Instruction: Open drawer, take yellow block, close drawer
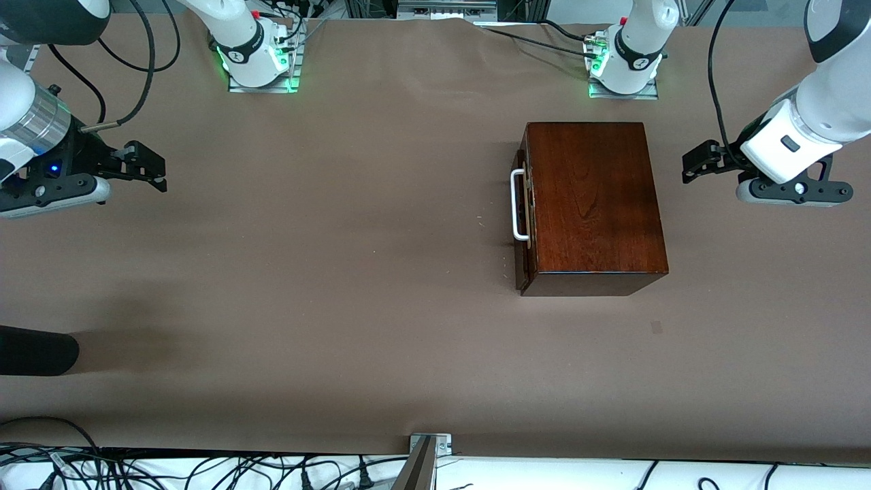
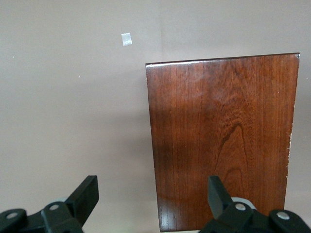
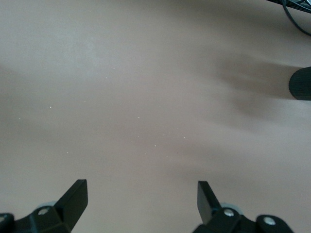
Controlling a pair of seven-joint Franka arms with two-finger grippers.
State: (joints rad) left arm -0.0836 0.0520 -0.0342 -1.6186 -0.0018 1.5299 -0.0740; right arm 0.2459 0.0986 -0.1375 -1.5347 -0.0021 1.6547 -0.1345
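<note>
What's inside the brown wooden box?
You can't see. The drawer is shut, with its white handle against the front, so anything inside the box is hidden. Nothing sits on top.

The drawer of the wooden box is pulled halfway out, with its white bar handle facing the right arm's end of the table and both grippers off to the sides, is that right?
Not quite. The drawer is fully shut, its front flush with the wooden box, as the front view shows. The white bar handle does face the right arm's end, and the left gripper and right gripper are off to the sides.

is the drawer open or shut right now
Shut. The drawer front sits flush with the wooden box, its white handle close against it, and no pale interior shows.
</note>
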